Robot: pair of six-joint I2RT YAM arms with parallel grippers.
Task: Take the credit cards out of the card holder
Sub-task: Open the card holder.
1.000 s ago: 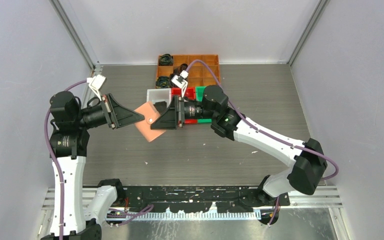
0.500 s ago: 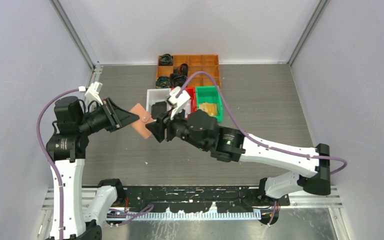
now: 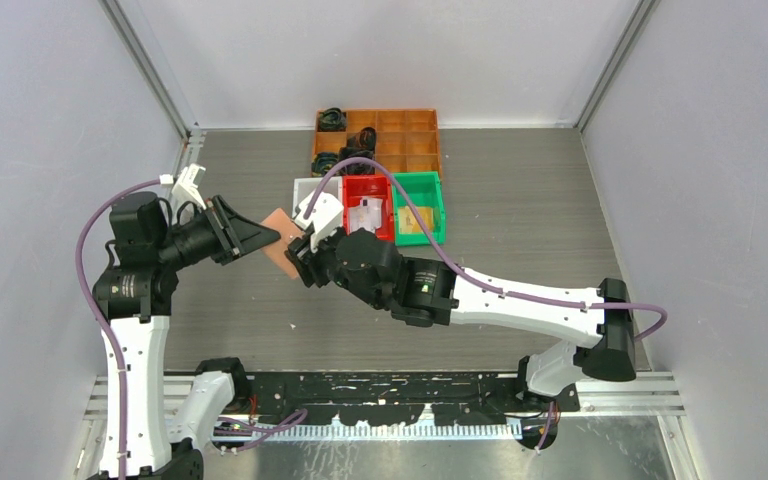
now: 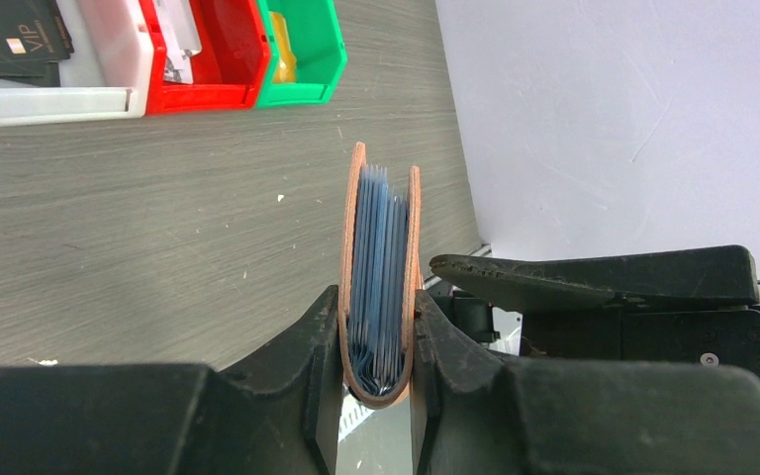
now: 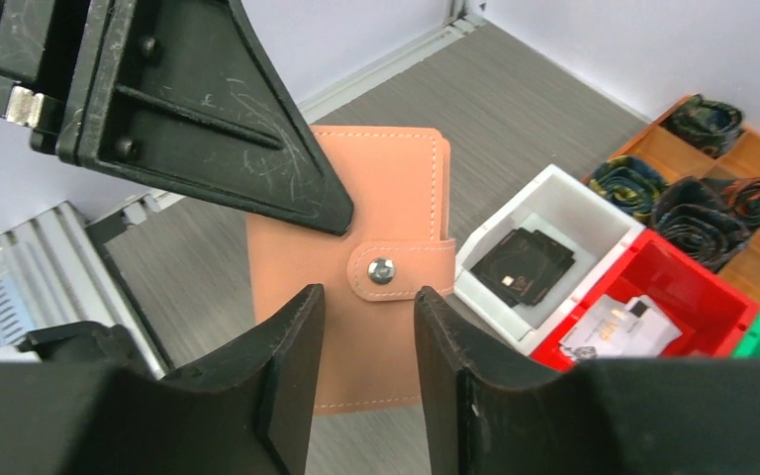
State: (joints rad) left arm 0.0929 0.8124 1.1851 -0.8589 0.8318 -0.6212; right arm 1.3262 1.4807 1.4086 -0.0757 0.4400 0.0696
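Observation:
My left gripper (image 3: 276, 236) is shut on the tan-pink card holder (image 3: 282, 258) and holds it on edge above the table. In the left wrist view the holder (image 4: 381, 218) sits between the fingers with its grey-blue pockets showing edge-on. My right gripper (image 5: 366, 356) is open and empty, right in front of the holder's closed face (image 5: 356, 228), just below the strap tab (image 5: 396, 269) with its metal snap. A black card (image 5: 522, 265) lies in the white bin, a whitish card (image 5: 618, 327) in the red bin, and an orange-yellow card (image 3: 415, 218) in the green bin.
The white bin (image 3: 305, 187), red bin (image 3: 352, 190) and green bin (image 3: 430, 190) stand in a row behind the grippers. An orange divided tray (image 3: 400, 135) with black coiled bundles is at the back. Grey walls close in both sides.
My right arm has swung down and left from in front of the bins, and its gripper now faces the holder from the near side. The red bin's card is uncovered. The left gripper shifted slightly left.

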